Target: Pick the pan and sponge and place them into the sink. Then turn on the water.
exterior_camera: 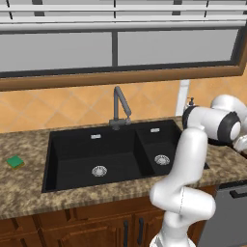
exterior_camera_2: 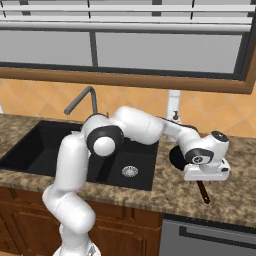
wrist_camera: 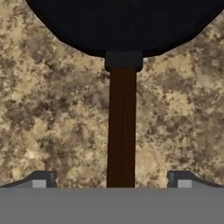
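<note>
Nothing's in the matte black double-basin sink point(exterior_camera: 72, 159) yet; my tool point(wrist_camera: 112, 181) hangs wide over the black frying pan's point(wrist_camera: 124, 26) handle, probably untouched.

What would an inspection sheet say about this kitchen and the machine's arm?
Surface: speckled brown granite counter, dry.
Job's things: round black frying pan on the counter right of the matte black double-basin sink, brown handle toward the hand; green-and-yellow sponge left of the sink; tall dark-grey tap, no stream.
Clutter: white soap bottle behind the pan.
Grippers: two-finger gripper open, straddling the handle, not clamped.
Cables: nothing seen.
Surroundings: orange tiled wall, window, wooden cabinets.
</note>
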Controlling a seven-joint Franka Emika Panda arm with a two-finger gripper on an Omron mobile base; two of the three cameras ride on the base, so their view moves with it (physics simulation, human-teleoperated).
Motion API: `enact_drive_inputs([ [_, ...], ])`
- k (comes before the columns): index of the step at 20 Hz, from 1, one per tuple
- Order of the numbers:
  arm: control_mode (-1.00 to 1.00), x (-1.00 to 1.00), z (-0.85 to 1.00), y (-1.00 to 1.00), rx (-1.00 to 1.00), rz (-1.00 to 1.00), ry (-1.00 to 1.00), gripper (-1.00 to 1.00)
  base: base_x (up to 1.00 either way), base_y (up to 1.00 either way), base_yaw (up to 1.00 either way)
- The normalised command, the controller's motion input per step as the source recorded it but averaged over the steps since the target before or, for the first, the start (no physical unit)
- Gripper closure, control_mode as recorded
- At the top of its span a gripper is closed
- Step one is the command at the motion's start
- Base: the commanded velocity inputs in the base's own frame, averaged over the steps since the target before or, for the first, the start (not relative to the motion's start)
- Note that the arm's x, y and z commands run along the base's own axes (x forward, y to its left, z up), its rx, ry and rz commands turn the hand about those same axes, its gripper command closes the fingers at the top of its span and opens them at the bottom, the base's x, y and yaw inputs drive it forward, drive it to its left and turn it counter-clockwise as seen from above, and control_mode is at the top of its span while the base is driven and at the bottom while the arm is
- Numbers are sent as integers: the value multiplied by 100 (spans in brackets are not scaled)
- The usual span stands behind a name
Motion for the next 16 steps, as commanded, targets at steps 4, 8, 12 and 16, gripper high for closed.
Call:
enact_drive_inputs([
  [4,-100,-2,-38,2,-8,11,-2,-100,0,0,0],
  [8,-100,0,-36,0,-5,8,0,-100,0,0,0],
  [12,-100,-2,-22,0,-1,3,0,-100,0,0,0],
  [16,-100,0,-1,0,3,0,0,-100,0,0,0],
])
